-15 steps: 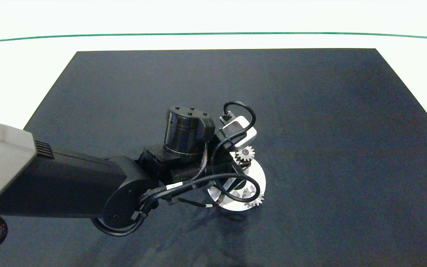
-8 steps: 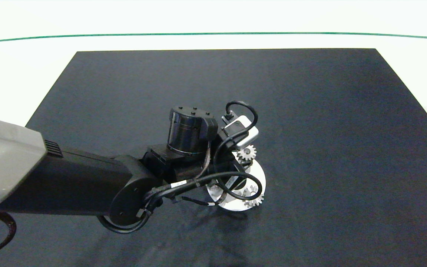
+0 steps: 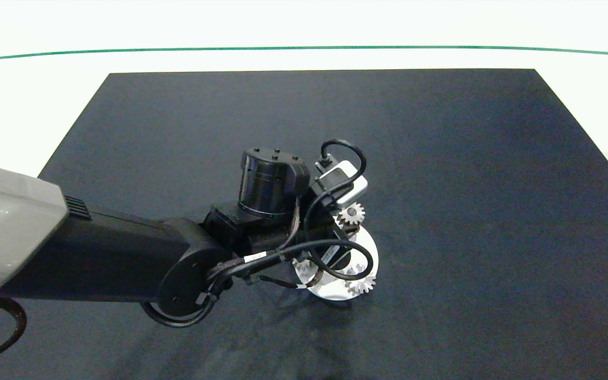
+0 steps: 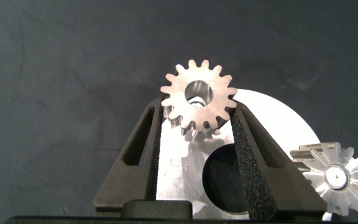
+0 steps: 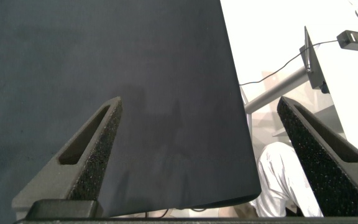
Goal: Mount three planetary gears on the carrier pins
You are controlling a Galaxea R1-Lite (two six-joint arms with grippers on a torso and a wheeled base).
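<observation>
Left gripper (image 4: 197, 127) over the white disc (image 4: 278, 121) near mid-bench, jaws clamped flat on a planetary gear (image 4: 199, 97) by opposite sides of its toothed rim, so the centre hole stays unobstructed for a pin; gear held level above the disc's far rim, probably lining up over a carrier pin hidden beneath it; cannot tell whether it has begun to seat; a second gear (image 4: 335, 179) already sits on its pin (image 4: 335, 177) at the disc's edge, white peg showing through the bore; head view shows the held gear (image 3: 351, 213) at the far rim and one (image 3: 361, 284) at the near rim; right gripper (image 5: 207, 158) idles off to the side above the dark mat (image 5: 104, 62), jaws spread wide, empty.
</observation>
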